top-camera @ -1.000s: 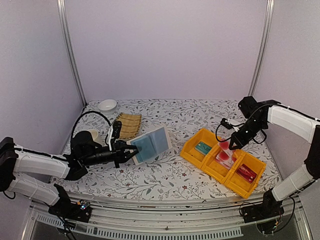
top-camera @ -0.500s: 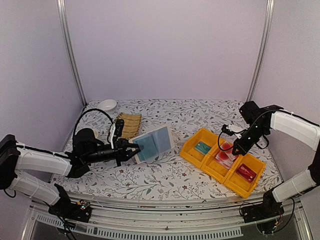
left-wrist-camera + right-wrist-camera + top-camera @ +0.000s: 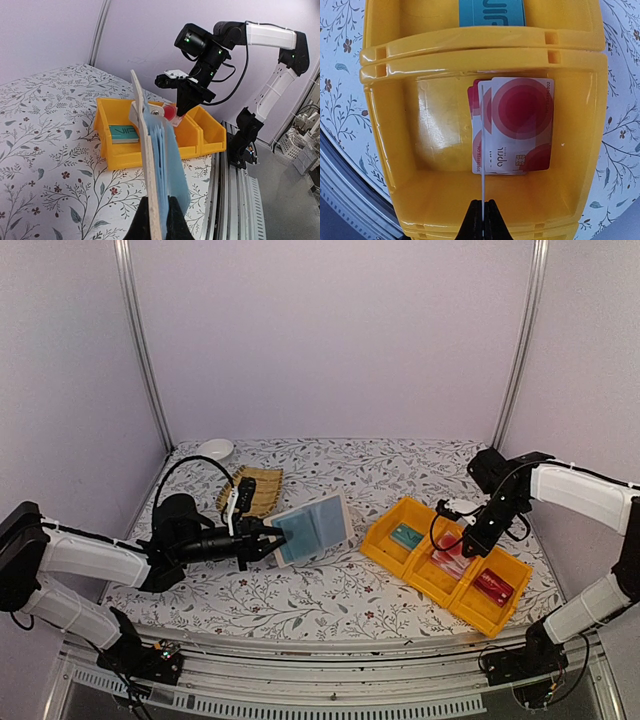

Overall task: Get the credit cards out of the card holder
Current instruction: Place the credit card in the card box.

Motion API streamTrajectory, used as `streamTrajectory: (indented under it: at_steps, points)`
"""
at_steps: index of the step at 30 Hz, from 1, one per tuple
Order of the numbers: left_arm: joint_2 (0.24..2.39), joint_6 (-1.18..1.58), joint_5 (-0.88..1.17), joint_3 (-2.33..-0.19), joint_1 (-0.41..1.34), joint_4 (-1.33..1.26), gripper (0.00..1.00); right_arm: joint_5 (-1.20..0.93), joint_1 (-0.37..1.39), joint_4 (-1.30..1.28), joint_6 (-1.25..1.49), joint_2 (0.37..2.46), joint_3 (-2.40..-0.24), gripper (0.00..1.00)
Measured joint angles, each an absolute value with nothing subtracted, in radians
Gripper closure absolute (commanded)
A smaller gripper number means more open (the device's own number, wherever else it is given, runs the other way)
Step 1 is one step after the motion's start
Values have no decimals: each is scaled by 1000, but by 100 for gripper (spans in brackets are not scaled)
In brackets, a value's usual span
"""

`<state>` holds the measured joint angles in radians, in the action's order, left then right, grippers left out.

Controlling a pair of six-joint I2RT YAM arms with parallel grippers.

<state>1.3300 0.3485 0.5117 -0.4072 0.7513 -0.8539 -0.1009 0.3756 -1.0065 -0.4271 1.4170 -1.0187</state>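
Note:
My left gripper [image 3: 268,538] is shut on the left edge of the card holder [image 3: 312,528], a beige bifold wallet with blue lining, and holds it open and tilted above the table. In the left wrist view the holder [image 3: 150,160] stands edge-on between the fingers [image 3: 158,199]. My right gripper [image 3: 470,540] is shut on a whitish-pink credit card, seen edge-on [image 3: 482,150], over the middle yellow tray [image 3: 445,195]. Cards with red circles [image 3: 520,125] lie flat in that tray. A teal card [image 3: 405,536] lies in the left tray.
Three joined yellow trays [image 3: 375,545] sit at the right of the table, with a red item [image 3: 490,586] in the nearest one. A woven bamboo mat [image 3: 255,490] and a white bowl [image 3: 214,449] lie at the back left.
My right gripper has come down and nearer with its card, over the middle tray. My left gripper has carried the card holder slightly to the right.

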Motion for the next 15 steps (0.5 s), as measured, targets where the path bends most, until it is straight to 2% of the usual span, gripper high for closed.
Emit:
streamTrajectory:
  at_steps: [6, 10, 13, 15]
  points:
    - [1330, 348, 513, -408, 751, -853, 100, -70, 380, -1015, -435, 1496, -1037, 98]
    - [1330, 348, 515, -409, 751, -853, 100, -29, 380, -1025, -435, 1595, -1088, 93]
    - [1329, 348, 515, -409, 751, -852, 100, -1, 380, -1026, -429, 1613, -1097, 76]
    - [1328, 348, 513, -409, 751, -852, 100, 25, 380, -1025, -429, 1618, -1104, 71]
